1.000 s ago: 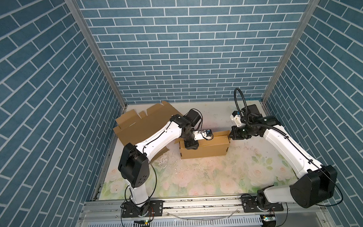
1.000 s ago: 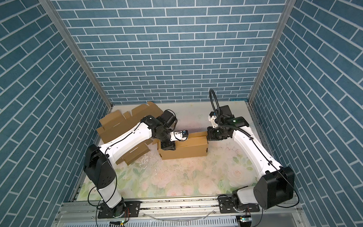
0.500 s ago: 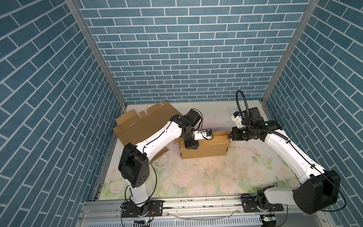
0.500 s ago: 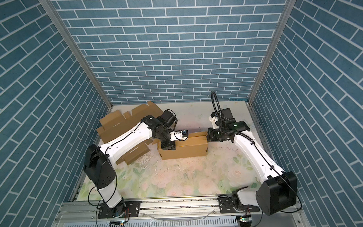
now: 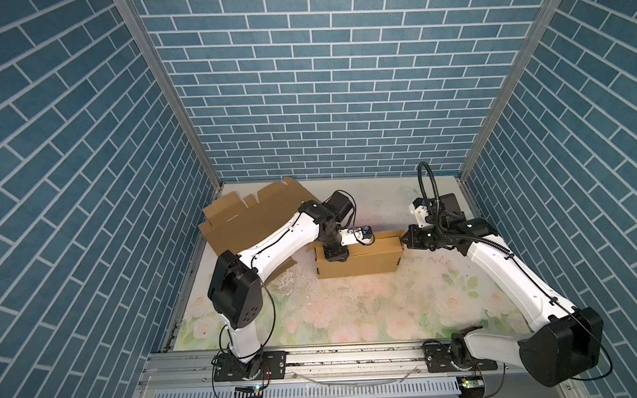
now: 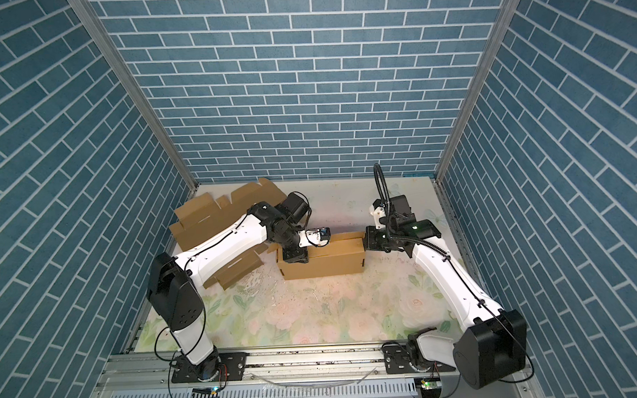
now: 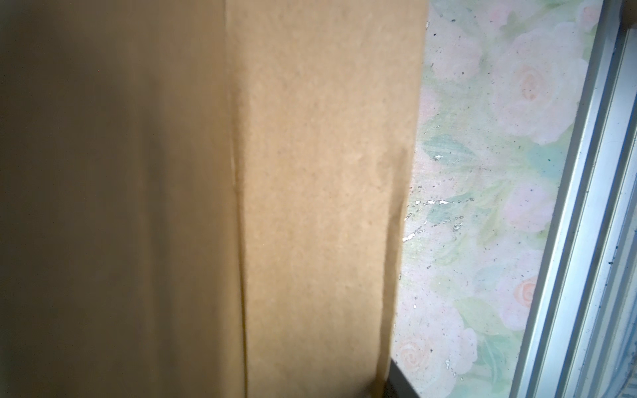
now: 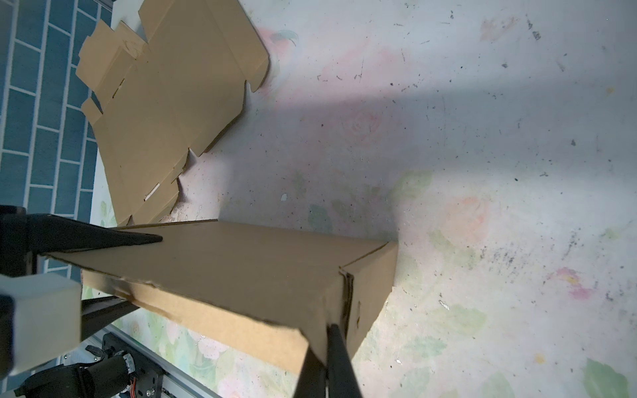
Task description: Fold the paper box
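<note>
On the floral-print table (image 5: 386,307), the half-folded brown cardboard box (image 5: 370,265) stands at centre. My left gripper (image 5: 334,256) straddles its nine-o'clock end, half-wide; I cannot tell whether it grips. My right gripper (image 5: 406,239), closed, touches the three-o'clock end. If I push too hard, the box may slide or crumple.

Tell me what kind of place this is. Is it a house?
Probably a robot test booth, not a house. Blue brick-print walls close in a flowery table. A left arm and right arm are bolted to a metal rail, working on a cardboard box.
</note>
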Motion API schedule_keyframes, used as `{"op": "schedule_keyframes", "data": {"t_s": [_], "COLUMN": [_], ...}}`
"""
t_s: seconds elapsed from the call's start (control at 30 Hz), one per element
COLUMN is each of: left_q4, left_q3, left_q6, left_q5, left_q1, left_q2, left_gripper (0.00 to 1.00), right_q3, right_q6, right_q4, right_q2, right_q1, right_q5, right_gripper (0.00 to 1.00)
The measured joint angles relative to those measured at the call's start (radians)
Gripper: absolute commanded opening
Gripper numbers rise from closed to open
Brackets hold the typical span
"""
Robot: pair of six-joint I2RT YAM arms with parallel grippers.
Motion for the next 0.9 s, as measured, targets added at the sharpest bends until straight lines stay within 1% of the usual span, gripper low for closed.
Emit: {"op": "schedule_keyframes", "data": {"t_s": [0.13, 0.27, 0.53, 0.73, 0.83, 0.9], "left_q4": [0.0, 0.008, 0.043, 0.069, 0.097, 0.12], "left_q3": [0.0, 0.002, 0.002, 0.001, -0.01, -0.021], "left_q6": [-0.001, -0.009, -0.021, -0.039, -0.061, -0.082], "left_q5": [-0.003, -0.011, -0.042, -0.036, -0.021, -0.014], "left_q1": [0.0, 0.0, 0.0, 0.007, 0.026, 0.044], "left_q2": [0.0, 0.0, -0.002, -0.033, -0.09, -0.144], "left_gripper": [0.5, 0.61, 0.77, 0.83, 0.85, 0.84], "right_q3": [-0.001, -0.001, 0.0, 0.0, 0.001, 0.001], "right_q6": [0.0, 0.0, 0.0, 0.001, 0.003, 0.006], "right_q4": [0.0, -0.001, -0.002, 0.006, 0.005, 0.006], "right_q2": [-0.005, -0.005, 0.0, 0.008, 0.008, 0.008], "right_q1": [0.004, 0.005, 0.006, 0.006, 0.006, 0.006], "right_q5": [0.02, 0.031, 0.043, 0.057, 0.065, 0.067], "right_gripper": [0.0, 0.0, 0.0, 0.0, 0.0, 0.0]}}
